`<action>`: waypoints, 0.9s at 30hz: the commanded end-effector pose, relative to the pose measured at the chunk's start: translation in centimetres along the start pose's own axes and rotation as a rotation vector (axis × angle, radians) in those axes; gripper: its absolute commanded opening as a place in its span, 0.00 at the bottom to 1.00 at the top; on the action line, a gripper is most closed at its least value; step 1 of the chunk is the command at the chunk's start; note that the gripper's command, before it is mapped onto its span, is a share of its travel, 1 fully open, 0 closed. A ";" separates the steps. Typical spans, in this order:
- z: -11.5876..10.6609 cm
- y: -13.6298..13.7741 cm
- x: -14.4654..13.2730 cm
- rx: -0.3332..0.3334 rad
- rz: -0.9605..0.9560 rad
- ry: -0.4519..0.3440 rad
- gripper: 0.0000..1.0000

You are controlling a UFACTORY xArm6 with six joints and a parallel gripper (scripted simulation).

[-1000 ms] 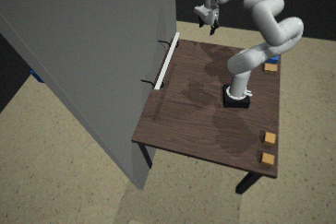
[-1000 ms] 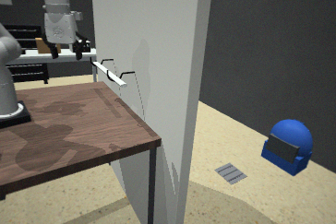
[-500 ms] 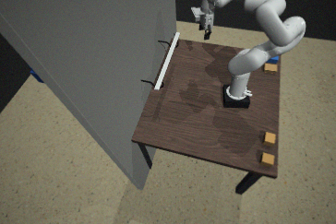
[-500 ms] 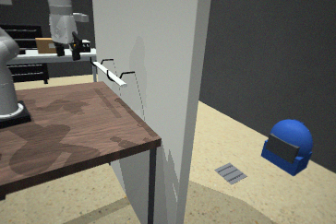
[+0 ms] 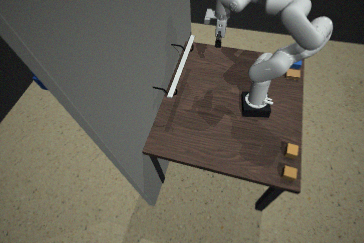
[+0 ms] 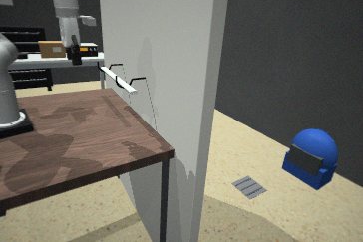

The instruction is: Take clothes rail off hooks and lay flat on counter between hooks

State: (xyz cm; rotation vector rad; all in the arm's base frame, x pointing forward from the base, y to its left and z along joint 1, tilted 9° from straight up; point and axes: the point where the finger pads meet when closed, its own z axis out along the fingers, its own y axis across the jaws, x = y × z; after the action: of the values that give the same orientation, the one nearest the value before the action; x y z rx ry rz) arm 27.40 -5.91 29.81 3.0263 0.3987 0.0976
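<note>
1. While the long white clothes rail (image 5: 181, 66) rested on its two black wall hooks, the far one (image 5: 176, 46) and the near one (image 5: 159, 89), we found it lying parallel to the tall grey wall panel (image 5: 100, 54), raised above the dark brown wooden counter (image 5: 210, 129) and not touching it.
2. We saw the white six-joint arm (image 5: 290, 24) bent over from its black base (image 5: 256, 111) on the counter, reaching toward the wall side.
3. We noted the dark two-finger gripper (image 5: 218, 43) pointing downward near the far end of the rail, beside it but apart from it; in the exterior view the gripper (image 6: 75, 58) hung above and beyond the rail (image 6: 118, 80).
4. We judged its jaws to be closed or nearly closed, with nothing between them.
5. We counted three small orange-brown blocks on the counter's edge away from the wall: one (image 5: 293, 73) near the arm's elbow and two (image 5: 292, 150) (image 5: 290, 171) at the near corner.
6. We also saw a blue domed object (image 6: 311, 157) on the sandy floor beyond the wall, and a small grey ribbed plate (image 6: 248, 187) lying near it.
</note>
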 end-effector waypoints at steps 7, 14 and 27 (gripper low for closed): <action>0.3 -2.5 0.3 -0.025 0.336 -0.010 1.00; 0.6 -3.9 0.4 -0.031 0.535 -0.011 1.00; 1.1 -6.7 0.2 -0.047 0.935 -0.006 1.00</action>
State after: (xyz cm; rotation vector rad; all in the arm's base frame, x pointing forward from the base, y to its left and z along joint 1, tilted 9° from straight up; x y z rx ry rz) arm 26.25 -0.45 28.26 2.9503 -0.8046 0.1262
